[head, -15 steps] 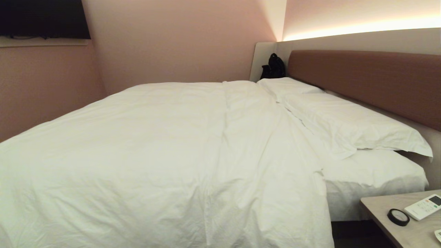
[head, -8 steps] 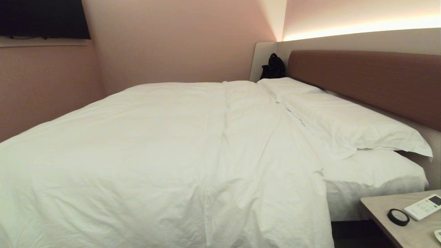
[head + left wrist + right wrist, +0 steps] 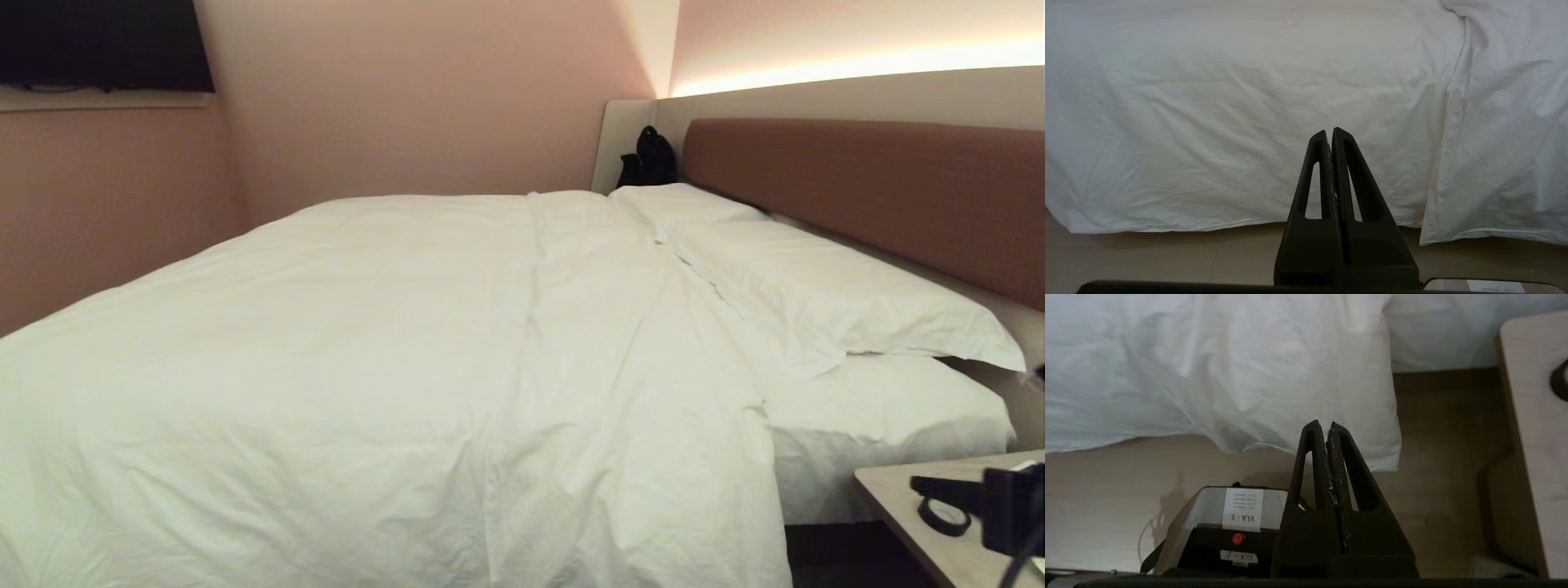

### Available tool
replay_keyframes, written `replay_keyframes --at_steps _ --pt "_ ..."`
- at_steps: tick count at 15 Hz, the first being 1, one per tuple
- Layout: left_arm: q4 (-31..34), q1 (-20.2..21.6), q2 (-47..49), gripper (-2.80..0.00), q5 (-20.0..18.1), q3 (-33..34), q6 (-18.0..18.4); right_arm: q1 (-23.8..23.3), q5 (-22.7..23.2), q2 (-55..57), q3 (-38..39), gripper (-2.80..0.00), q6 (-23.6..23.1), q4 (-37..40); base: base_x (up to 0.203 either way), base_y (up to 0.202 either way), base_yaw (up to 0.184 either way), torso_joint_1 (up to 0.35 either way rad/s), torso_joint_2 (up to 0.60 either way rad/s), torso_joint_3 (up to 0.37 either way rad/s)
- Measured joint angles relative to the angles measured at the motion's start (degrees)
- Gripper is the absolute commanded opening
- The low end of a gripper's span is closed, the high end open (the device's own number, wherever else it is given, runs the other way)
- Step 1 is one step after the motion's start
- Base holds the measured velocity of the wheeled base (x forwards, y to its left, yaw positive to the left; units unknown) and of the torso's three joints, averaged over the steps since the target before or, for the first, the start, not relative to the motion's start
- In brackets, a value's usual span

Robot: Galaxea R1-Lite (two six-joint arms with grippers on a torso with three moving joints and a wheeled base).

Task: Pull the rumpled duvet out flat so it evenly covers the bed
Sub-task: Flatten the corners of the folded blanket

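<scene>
a: bed (image 3: 898, 425), wide, low: mattress corner bare by the nightstand (image 3: 906, 523).
b: duvet (image 3: 367, 351), white, rumpled: spread over most of it, long ridge down the middle, hem hanging toward the floor, stopping short of the pillows (image 3: 824, 302).
a: right gripper (image 3: 1327, 426): pressed together, empty, near the hanging corner. best opened first, then a deep pinch on the hem, slow pull toward the bare side.
b: left gripper (image 3: 1329, 132): likewise closed, empty, facing the draped edge.
</scene>
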Motion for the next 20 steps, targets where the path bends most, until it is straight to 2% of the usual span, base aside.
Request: replay_keyframes --at_steps 6,11,12,20 --pt "-0.01 0.00 0.00 -2.80 -0.01 0.00 0.01 -2.32 0.28 28.60 -11.77 -2.80 -0.24 -14.68 0.000 0.000 0.000 0.000 0.00 0.000" --pt "0.00 0.00 0.00 -2.80 -0.01 -0.02 0.01 -2.88 0.33 38.96 -15.53 -2.80 -0.25 -21.65 0.000 0.000 0.000 0.000 0.00 0.000" --pt "-0.01 0.00 0.00 -2.80 0.01 -0.02 -0.02 -2.90 0.33 40.41 -15.74 0.00 -0.21 -22.31 0.000 0.000 0.000 0.000 0.00 0.000" --pt "-0.01 0.00 0.00 -2.80 0.01 -0.02 -0.01 -2.44 0.44 46.30 -15.31 0.00 -0.15 -22.68 0.000 0.000 0.000 0.000 0.00 0.000"
